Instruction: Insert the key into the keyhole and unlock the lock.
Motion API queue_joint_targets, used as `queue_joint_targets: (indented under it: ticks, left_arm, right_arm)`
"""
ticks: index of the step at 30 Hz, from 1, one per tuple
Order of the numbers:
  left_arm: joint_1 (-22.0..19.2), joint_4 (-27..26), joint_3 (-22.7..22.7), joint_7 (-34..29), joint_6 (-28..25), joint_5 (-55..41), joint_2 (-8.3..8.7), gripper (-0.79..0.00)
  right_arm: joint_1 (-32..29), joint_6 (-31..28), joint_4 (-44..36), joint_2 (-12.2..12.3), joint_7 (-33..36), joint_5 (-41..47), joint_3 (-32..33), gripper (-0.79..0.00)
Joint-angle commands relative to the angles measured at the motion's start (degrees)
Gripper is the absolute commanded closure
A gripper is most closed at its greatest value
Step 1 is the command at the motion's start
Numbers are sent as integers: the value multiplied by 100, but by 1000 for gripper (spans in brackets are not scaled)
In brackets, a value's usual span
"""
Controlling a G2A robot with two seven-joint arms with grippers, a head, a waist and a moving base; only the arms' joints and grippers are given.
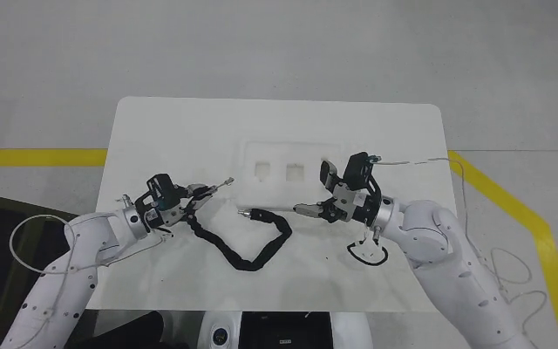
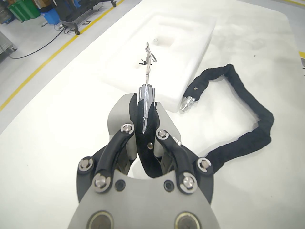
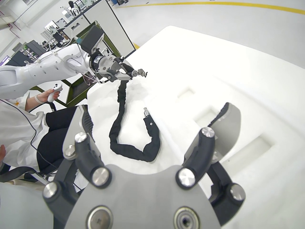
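left pincer [image 2: 145,101]: yours is squeezed shut on the shiny lock barrel [image 2: 147,91].
key [image 2: 148,65]: it sticks in the barrel's end, just past the fingertips. Its long side makes one line with the barrel. It points straight away from the pincer, ring end farthest out.
chain [image 2: 259,125]: black, it hangs from the left pincer and loops over the table [image 1: 392,122] toward the right one.
metal pin [image 2: 187,103]: the chain's loose end, against the white foam tray [image 2: 181,36], between the two pincers.
right pincer [image 3: 155,108]: wide open, holding nothing, above the tray.
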Motion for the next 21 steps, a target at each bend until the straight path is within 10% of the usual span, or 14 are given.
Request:
queue_joint_targets:
  ticks: [1, 13, 15, 16, 17, 21]
  left_arm:
    - [18, -21, 12, -117, 134, 83, -7, 0]
    - [-477, 41, 484, -666, 594, 796, -99, 0]
    - [-581, 135, 582, -695, 504, 823, -115, -348]
    - [-635, 186, 624, -682, 457, 810, -124, -674]
    - [-687, 233, 660, -662, 417, 807, -132, -785]
    - [-881, 362, 760, -616, 316, 880, -153, -785]
  right_arm:
    - [-53, 17, -2, 4, -58, -18, 38, -785]
    - [-433, 211, -47, 33, -360, 51, 337, -785]
    - [-480, 218, -55, 40, -385, 33, 395, -785]
    - [-498, 217, -57, 44, -393, 15, 424, -785]
    - [-517, 220, -58, 48, -397, 1, 450, -785]
    - [-574, 224, -65, 58, -408, -14, 533, -785]
